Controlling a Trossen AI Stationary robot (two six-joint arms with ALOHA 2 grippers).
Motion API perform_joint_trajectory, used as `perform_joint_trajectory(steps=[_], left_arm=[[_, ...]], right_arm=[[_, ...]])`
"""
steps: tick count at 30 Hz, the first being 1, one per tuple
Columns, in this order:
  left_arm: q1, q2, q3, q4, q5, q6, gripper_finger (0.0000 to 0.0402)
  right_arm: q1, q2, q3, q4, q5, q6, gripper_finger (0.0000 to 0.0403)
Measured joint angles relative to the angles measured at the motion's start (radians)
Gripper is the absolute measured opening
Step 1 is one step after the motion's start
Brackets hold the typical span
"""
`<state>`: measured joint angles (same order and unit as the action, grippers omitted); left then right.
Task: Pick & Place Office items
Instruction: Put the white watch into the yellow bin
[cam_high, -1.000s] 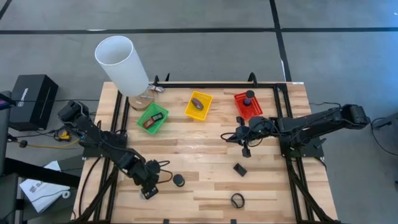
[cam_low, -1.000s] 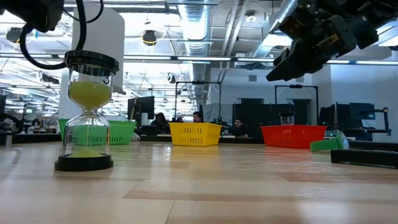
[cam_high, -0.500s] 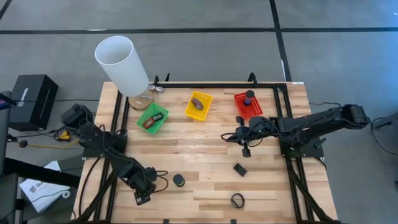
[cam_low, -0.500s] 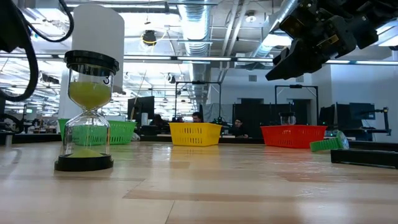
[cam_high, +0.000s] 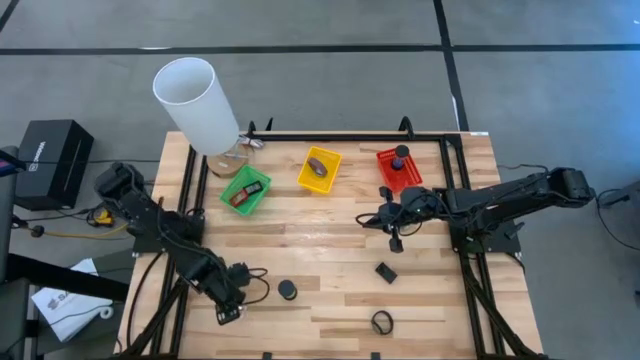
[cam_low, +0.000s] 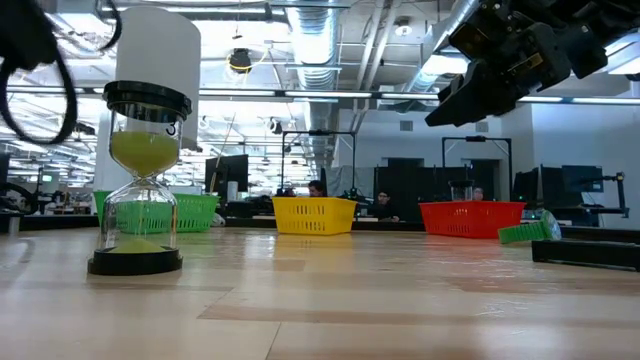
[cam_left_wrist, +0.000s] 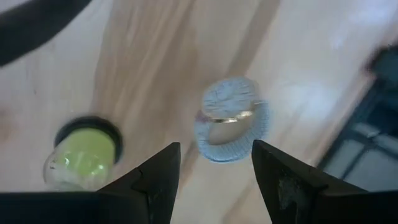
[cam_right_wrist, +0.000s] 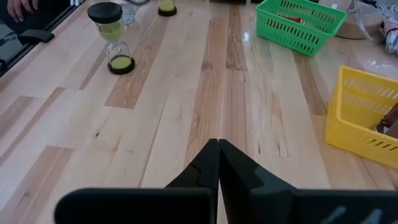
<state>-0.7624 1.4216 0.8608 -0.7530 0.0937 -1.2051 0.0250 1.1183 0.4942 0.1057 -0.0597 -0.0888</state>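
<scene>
My left gripper (cam_high: 228, 308) hangs near the table's front left, pointing down and open. In its wrist view my left gripper (cam_left_wrist: 216, 150) stands over a clear ring (cam_left_wrist: 231, 121) lying flat on the wood, clear of both fingers. Beside it stands an hourglass (cam_high: 287, 290) with yellow-green sand, which is also in the low view (cam_low: 140, 190). A small dark clip (cam_high: 386, 271) and a black ring (cam_high: 381, 322) lie toward the front right. My right gripper (cam_high: 395, 240) waits shut above mid-table, and its wrist view shows my right gripper (cam_right_wrist: 217, 155) holding nothing.
Along the far side stand a green basket (cam_high: 246, 190) holding a red rectangle, a yellow basket (cam_high: 319, 170) and a red basket (cam_high: 399, 170), each with a dark item inside. A big white cylinder (cam_high: 195, 105) stands at the far left corner. Black rails run along both table sides.
My left gripper has gone a little toward the table's left edge, away from the hourglass, and has rolled about its own axis. It stays open.
</scene>
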Motion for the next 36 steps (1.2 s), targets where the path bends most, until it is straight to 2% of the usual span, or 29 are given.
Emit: perform_joint_trajectory(steps=[6,10,16,20,26,30,36], left_arm=[[0.010,-0.084,0.002,-0.015,0.040,-0.030,0.0184],[0.052,-0.098,0.004,-0.014,0.032,0.011,0.0167],[0.168,-0.084,0.035,0.013,-0.011,0.243,0.0162],[0.200,-0.031,0.064,0.018,-0.019,0.380,0.0164],[0.143,0.134,0.142,0.024,0.000,0.552,0.0161],[0.098,0.187,0.171,0.010,0.034,0.547,0.0161],[0.028,0.191,0.165,-0.006,0.006,0.516,0.0161]], right_arm=[[0.000,0.000,0.000,0.000,0.000,0.000,0.0000],[0.000,0.000,0.000,0.000,0.000,0.000,0.0000],[0.000,0.000,0.000,0.001,0.000,0.000,0.0000],[0.000,0.000,0.000,0.000,0.000,0.000,0.0000],[0.000,0.000,0.000,-0.003,0.000,0.000,0.0000],[0.000,0.000,0.000,-0.003,0.000,0.000,0.0000],[0.000,0.000,0.000,-0.004,0.000,0.000,0.0000]])
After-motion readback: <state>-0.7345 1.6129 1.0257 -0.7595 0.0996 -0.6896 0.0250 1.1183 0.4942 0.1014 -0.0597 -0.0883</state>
